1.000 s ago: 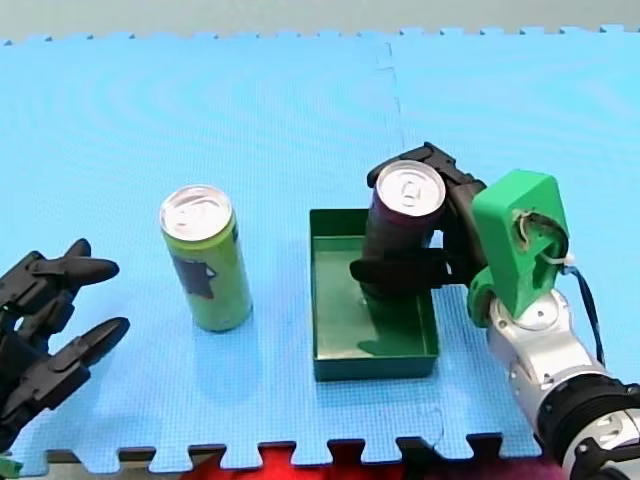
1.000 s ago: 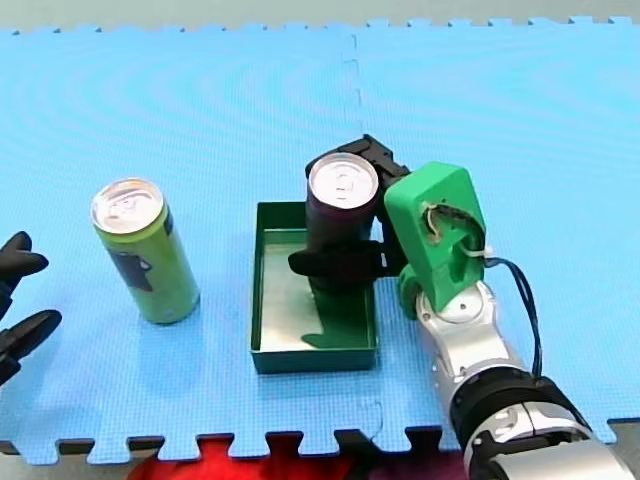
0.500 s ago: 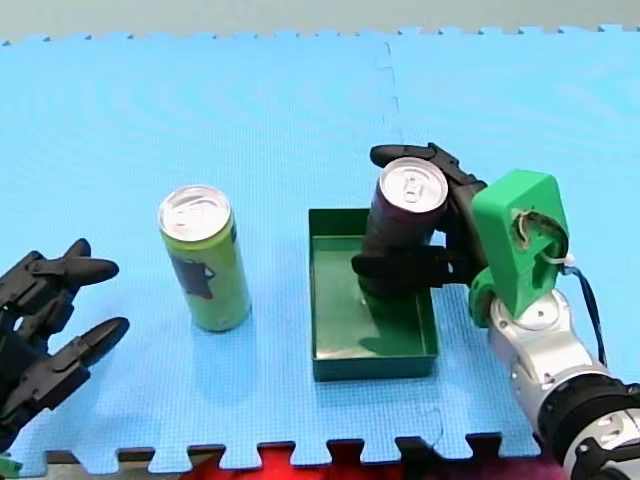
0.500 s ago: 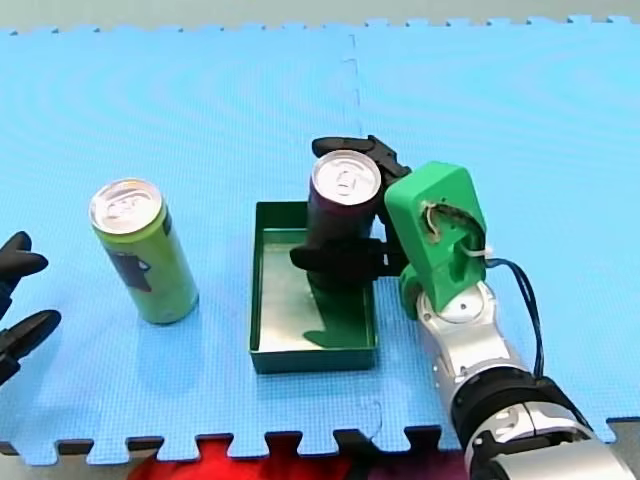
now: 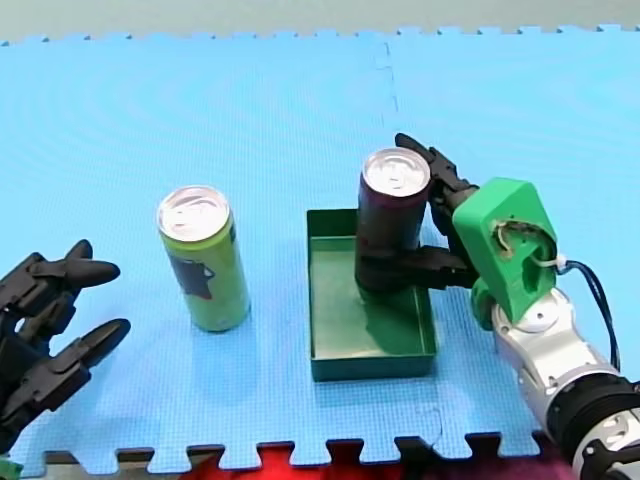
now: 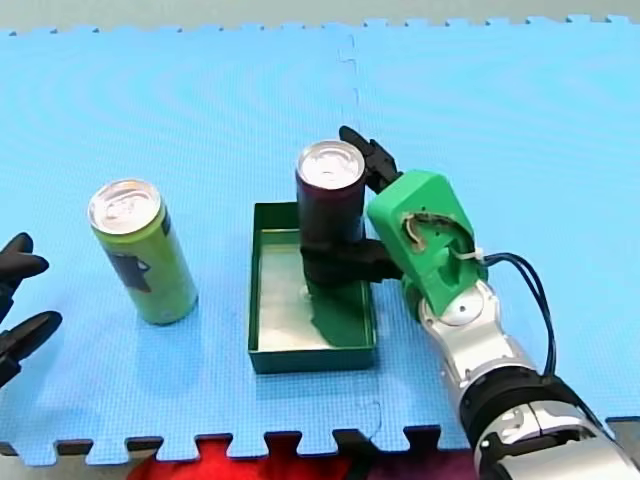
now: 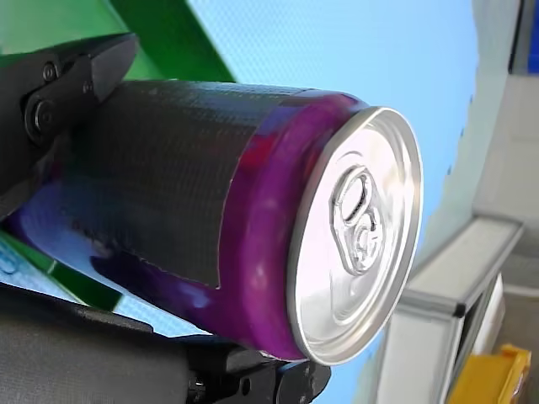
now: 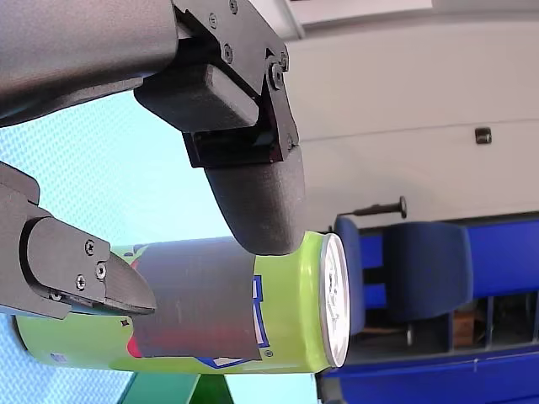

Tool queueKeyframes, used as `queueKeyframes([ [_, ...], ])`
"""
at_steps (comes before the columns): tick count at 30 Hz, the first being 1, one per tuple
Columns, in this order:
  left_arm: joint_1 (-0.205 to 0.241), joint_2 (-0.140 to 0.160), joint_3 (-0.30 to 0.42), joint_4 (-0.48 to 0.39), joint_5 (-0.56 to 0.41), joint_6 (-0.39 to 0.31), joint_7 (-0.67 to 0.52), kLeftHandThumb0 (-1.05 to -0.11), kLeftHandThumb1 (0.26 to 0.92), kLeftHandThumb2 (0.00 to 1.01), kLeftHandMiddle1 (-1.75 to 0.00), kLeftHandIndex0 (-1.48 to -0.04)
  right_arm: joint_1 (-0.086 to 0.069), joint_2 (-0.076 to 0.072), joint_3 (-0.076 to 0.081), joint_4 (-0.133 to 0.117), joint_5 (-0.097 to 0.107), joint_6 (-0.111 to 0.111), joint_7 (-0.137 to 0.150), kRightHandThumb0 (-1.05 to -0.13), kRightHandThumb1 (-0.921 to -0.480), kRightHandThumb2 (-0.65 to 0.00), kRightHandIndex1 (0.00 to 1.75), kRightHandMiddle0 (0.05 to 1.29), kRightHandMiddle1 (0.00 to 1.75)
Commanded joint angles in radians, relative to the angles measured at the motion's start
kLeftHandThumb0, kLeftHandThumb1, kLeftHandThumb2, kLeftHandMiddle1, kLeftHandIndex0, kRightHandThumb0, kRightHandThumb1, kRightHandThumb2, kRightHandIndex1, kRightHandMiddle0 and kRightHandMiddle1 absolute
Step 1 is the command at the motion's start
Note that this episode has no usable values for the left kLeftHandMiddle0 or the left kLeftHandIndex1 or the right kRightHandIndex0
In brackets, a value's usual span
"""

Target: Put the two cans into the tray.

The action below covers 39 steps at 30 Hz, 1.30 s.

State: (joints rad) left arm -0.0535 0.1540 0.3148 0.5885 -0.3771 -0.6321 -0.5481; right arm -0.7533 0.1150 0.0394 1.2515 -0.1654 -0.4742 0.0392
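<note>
At tray [image 5: 322,312] edge, right hand [image 5: 445,225] gripping can [image 5: 390,228]

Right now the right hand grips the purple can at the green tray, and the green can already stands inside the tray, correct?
No. The green can stands on the blue mat left of the green tray, outside it; the first head view shows this. The right hand does grip the purple can at the tray. The left hand, near left, holds nothing.
</note>
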Motion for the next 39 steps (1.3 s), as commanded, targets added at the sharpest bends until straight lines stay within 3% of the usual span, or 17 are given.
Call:
queueKeyframes([
  [1, 0.001, 0.002, 0.000, -0.003, -0.004, 0.000, -0.001, -1.048, 0.910, 0.00, -0.01, -0.56, -0.002, -0.006, 0.003, -0.007, 0.001, 0.005, 0.005, -0.837, -0.728, -0.002, 0.00, 0.15, 0.00],
  [7, 0.000, 0.001, 0.000, -0.001, -0.004, 0.001, -0.002, -1.048, 0.913, 0.00, -0.01, -0.57, -0.003, -0.009, 0.008, -0.012, 0.000, 0.012, 0.004, -0.843, -0.746, -0.007, 0.00, 0.13, 0.00],
  [13, -0.002, 0.001, 0.001, 0.003, -0.006, 0.001, -0.005, -1.048, 0.916, 0.00, -0.01, -0.57, -0.006, -0.020, 0.027, -0.004, -0.020, 0.013, 0.001, -0.909, -0.793, -0.015, 0.00, 0.11, 0.00],
  [16, -0.003, 0.002, 0.002, 0.005, -0.008, 0.003, -0.008, -1.048, 0.915, 0.00, -0.01, -0.57, -0.009, -0.032, 0.028, -0.001, -0.017, 0.014, 0.037, -0.925, -0.805, -0.013, 0.00, 0.10, 0.00],
  [20, -0.003, 0.001, 0.002, 0.007, -0.008, 0.002, -0.010, -1.048, 0.916, 0.00, -0.01, -0.57, -0.019, -0.062, 0.030, 0.005, -0.016, 0.025, 0.104, -0.934, -0.815, -0.011, 0.00, 0.10, 0.00],
  [24, -0.002, 0.000, 0.002, 0.007, -0.008, 0.002, -0.010, -1.048, 0.917, 0.00, -0.01, -0.57, -0.021, -0.093, 0.034, 0.007, -0.021, 0.022, 0.137, -0.932, -0.826, -0.010, 0.00, 0.09, 0.00],
  [27, -0.002, 0.000, 0.002, 0.010, -0.008, 0.002, -0.012, -1.048, 0.916, 0.00, -0.01, -0.57, -0.015, -0.121, 0.014, 0.005, 0.003, 0.016, 0.189, -0.949, -0.853, -0.015, 0.11, 0.09, 0.00],
  [28, -0.003, 0.000, 0.002, 0.012, -0.009, 0.002, -0.013, -1.048, 0.916, 0.00, -0.01, -0.57, -0.011, -0.132, 0.003, 0.005, 0.017, 0.011, 0.209, -0.983, -0.886, -0.040, 0.13, 0.09, 0.00],
  [29, -0.003, 0.000, 0.003, 0.013, -0.009, 0.002, -0.014, -1.048, 0.916, 0.00, -0.01, -0.57, -0.008, -0.139, -0.008, 0.005, 0.030, 0.005, 0.227, -1.021, -0.907, -0.121, 0.15, 0.09, 0.00],
  [32, -0.005, 0.001, 0.005, 0.021, -0.013, 0.001, -0.021, -1.048, 0.917, 0.00, -0.01, -0.56, -0.003, -0.153, -0.035, -0.007, 0.069, -0.006, 0.278, -1.045, -0.919, -0.259, 0.16, 0.09, 0.00],
  [35, -0.009, 0.005, 0.008, 0.031, -0.016, 0.000, -0.030, -1.048, 0.918, 0.00, -0.01, -0.56, -0.007, -0.169, -0.059, -0.019, 0.103, 0.018, 0.325, -1.048, -0.921, -0.298, 0.13, 0.08, 0.00],
  [39, -0.012, 0.008, 0.010, 0.037, -0.019, 0.002, -0.037, -1.048, 0.920, 0.00, 0.00, -0.56, -0.010, -0.173, -0.070, -0.024, 0.121, 0.038, 0.342, -1.048, -0.921, -0.336, 0.10, 0.08, 0.00],
])
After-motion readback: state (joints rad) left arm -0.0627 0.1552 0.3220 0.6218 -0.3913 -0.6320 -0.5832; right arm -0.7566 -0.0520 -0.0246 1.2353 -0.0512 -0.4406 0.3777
